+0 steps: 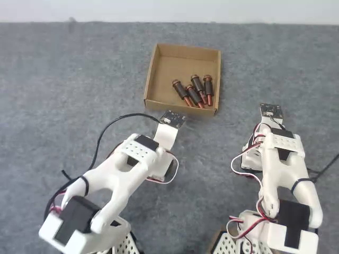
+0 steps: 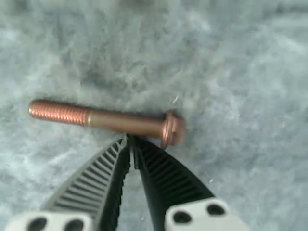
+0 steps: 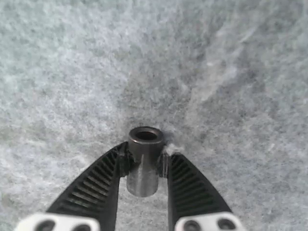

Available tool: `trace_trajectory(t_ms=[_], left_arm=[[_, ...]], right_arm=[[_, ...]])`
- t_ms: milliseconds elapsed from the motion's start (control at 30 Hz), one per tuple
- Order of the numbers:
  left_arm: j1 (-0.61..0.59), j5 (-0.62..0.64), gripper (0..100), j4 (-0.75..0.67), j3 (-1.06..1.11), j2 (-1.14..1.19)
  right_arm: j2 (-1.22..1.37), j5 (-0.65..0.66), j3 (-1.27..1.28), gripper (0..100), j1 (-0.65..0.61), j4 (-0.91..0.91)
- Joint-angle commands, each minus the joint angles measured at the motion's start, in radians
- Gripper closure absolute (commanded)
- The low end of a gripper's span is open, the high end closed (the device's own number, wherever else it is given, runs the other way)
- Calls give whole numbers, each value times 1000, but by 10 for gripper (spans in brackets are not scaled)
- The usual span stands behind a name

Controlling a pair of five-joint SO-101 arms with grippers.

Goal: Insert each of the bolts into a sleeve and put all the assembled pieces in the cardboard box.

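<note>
A copper bolt (image 2: 106,120) lies flat on the grey mat. My left gripper (image 2: 130,139) is shut, its tips together against the side of the bolt's shank, with nothing between them. My right gripper (image 3: 144,156) is shut on a dark metal sleeve (image 3: 143,163), held near the mat with its open bore facing the camera. In the high view the cardboard box (image 1: 161,66) sits at the middle back and holds several assembled pieces (image 1: 193,91). The left arm (image 1: 140,159) stands just in front of the box, and the right arm (image 1: 280,153) is off to its right.
Grey carpet-like mat (image 1: 63,79) covers the table, with open room left of the box. Black and red cables (image 1: 106,132) loop beside both arms. The arm bases sit at the near edge.
</note>
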Motion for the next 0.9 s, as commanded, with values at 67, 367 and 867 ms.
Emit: trace_trajectory(t_ms=[67,367,867], left_arm=[[5,18,987,-54,-148,6],[-2,12,984,-184,-182,8],[-61,-818,819,115,-239,3]], right_arm=[[5,18,-14,992,19,15],[5,18,-14,992,21,15],[5,18,-14,992,19,15]])
